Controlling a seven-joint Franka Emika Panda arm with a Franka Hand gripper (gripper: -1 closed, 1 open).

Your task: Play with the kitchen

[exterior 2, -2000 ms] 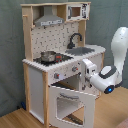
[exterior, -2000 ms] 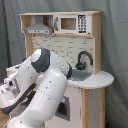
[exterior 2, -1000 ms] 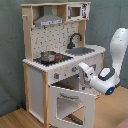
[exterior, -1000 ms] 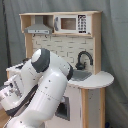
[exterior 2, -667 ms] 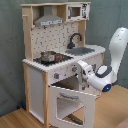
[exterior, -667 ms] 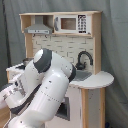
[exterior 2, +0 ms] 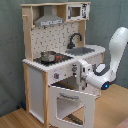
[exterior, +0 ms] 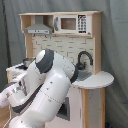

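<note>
The white-panelled, light-wood toy kitchen (exterior 2: pixel 55 60) is seen on the wooden floor (exterior 2: pixel 15 119), its windowed oven door (exterior 2: pixel 69 102) open. The white gripper (exterior 2: pixel 80 75) is held at the counter's front edge; its finger spread cannot be told.

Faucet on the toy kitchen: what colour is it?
Black. The curved faucet stands over the grey sink, clearest in the second exterior view.

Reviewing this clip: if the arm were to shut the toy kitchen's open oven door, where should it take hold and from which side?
Probably the oven door's free right edge, pushed from its outer face. The door hangs outward, hinged at its left side, so that edge is exposed and gives the most leverage. The gripper sits just above the door, by the kitchen's front panel.
</note>
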